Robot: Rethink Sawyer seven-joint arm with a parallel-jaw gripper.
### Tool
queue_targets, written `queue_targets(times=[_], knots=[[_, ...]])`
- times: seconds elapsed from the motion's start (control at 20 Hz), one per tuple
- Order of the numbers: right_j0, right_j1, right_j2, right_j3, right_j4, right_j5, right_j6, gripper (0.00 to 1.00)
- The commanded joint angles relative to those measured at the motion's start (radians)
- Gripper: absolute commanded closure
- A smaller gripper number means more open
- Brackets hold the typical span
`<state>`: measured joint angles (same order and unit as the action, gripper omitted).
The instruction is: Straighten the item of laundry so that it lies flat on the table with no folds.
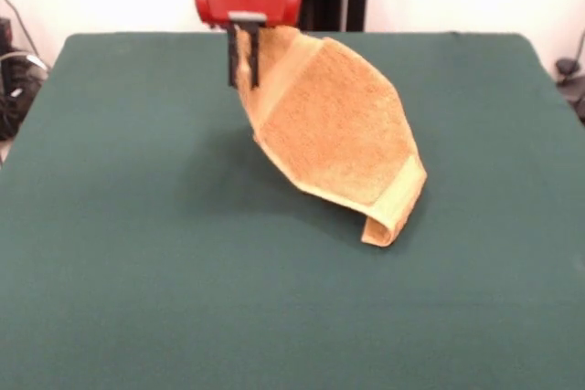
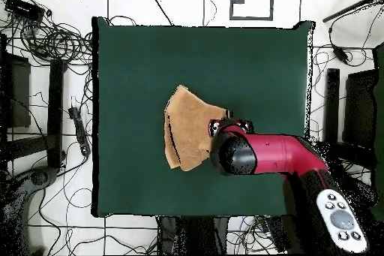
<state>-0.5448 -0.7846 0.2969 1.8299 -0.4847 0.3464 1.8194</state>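
The orange-tan towel hangs from my gripper, which is shut on its upper corner. The cloth slopes down to the right in the front view. Its lower end, with a paler band, rests curled on the green table. In the overhead view the towel lies left of my red arm, whose head hides the gripper. The white label does not show.
Cables and dark stands lie on the floor round the table in the overhead view. The robot's pedestal stands behind the table's far edge in the front view.
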Motion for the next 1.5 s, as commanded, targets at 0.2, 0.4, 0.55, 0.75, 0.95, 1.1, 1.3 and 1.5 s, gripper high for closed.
queue_targets(times=[0.2,0.4,0.55,0.75,0.95,1.1,1.3,1.5], knots=[[-0.111,-0.198,0.179,0.172,-0.038,0.140,-0.234,1.00],[-0.139,-0.213,0.199,0.168,-0.048,0.166,-0.259,1.00],[-0.162,-0.207,0.218,0.158,-0.062,0.179,-0.282,1.00],[-0.190,-0.182,0.240,0.147,-0.090,0.184,-0.286,1.00],[-0.235,-0.180,0.271,0.153,-0.110,0.183,-0.297,1.00],[-0.245,-0.141,0.289,0.135,-0.148,0.168,-0.280,1.00],[-0.228,-0.038,0.279,0.084,-0.238,0.096,-0.231,1.00],[-0.218,0.035,0.322,0.010,-0.301,0.067,-0.251,1.00]])
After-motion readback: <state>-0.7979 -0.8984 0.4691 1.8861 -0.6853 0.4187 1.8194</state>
